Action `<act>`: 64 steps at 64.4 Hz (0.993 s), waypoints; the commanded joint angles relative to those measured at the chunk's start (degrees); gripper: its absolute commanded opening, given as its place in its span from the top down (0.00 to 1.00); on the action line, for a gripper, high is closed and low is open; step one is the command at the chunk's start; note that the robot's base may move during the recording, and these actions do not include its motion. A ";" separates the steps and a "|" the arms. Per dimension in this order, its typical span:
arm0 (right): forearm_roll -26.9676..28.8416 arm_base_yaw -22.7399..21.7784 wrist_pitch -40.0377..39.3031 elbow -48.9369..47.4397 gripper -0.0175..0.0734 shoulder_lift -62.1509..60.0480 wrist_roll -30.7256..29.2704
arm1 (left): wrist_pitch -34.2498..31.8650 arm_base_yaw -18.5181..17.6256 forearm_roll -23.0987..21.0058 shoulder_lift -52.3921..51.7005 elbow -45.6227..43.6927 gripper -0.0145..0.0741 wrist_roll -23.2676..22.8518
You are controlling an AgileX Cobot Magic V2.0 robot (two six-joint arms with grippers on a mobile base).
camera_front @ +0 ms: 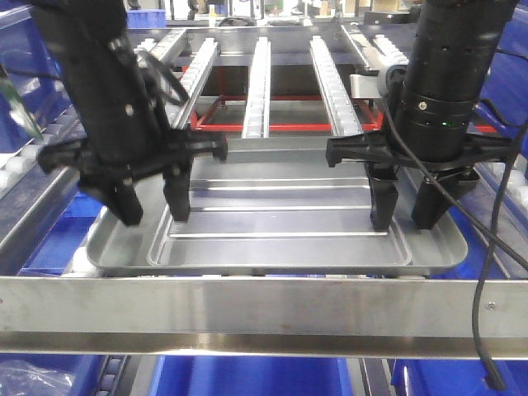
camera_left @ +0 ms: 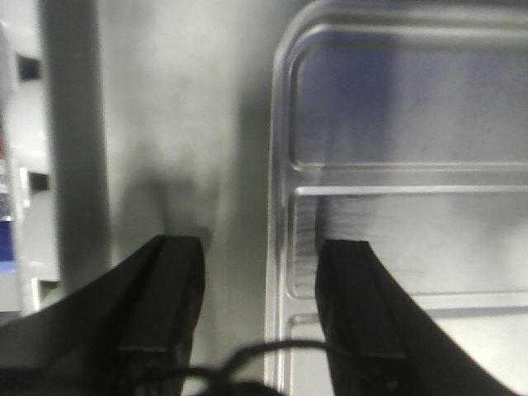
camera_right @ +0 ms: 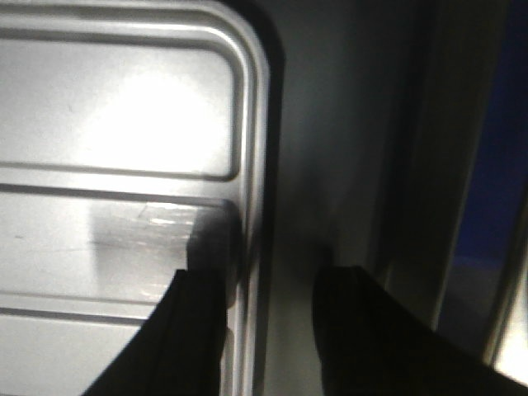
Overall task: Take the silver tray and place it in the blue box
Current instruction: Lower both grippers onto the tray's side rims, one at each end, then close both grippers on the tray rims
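Note:
The silver tray (camera_front: 272, 210) lies flat on the rack behind the steel front rail. My left gripper (camera_front: 151, 206) is open over the tray's left end. In the left wrist view (camera_left: 260, 247) its fingers straddle the step between the flat border and the recessed panel of the tray (camera_left: 396, 124). My right gripper (camera_front: 404, 210) is open over the right end. In the right wrist view (camera_right: 276, 276) it straddles the same step of the tray (camera_right: 115, 115). Neither holds anything. Blue plastic (camera_front: 247, 375) shows below the rail; I cannot tell whether it is the blue box.
Roller rails (camera_front: 257, 82) run back from the tray over a red frame (camera_front: 289, 128). A steel front rail (camera_front: 264, 309) crosses the foreground. Blue bins (camera_front: 16, 41) stand at the far left. A black cable (camera_front: 483, 330) hangs from the right arm past the rail.

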 commanded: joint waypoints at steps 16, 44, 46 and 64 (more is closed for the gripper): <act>-0.38 -0.31 -2.97 -1.66 0.39 -2.25 -0.48 | -2.46 -0.25 -0.17 -1.52 -1.83 0.56 0.06; -0.38 -0.31 -3.26 -1.66 0.39 -2.20 -0.48 | -2.14 -0.25 -0.17 -1.52 -1.83 0.56 0.06; -0.38 -0.31 -3.40 -1.66 0.39 -2.20 -0.48 | -2.04 -0.25 -0.17 -1.52 -1.83 0.56 0.06; -0.38 -0.31 -5.17 -1.66 0.39 -2.20 -0.48 | -1.05 -0.25 -0.17 -1.52 -1.83 0.56 0.06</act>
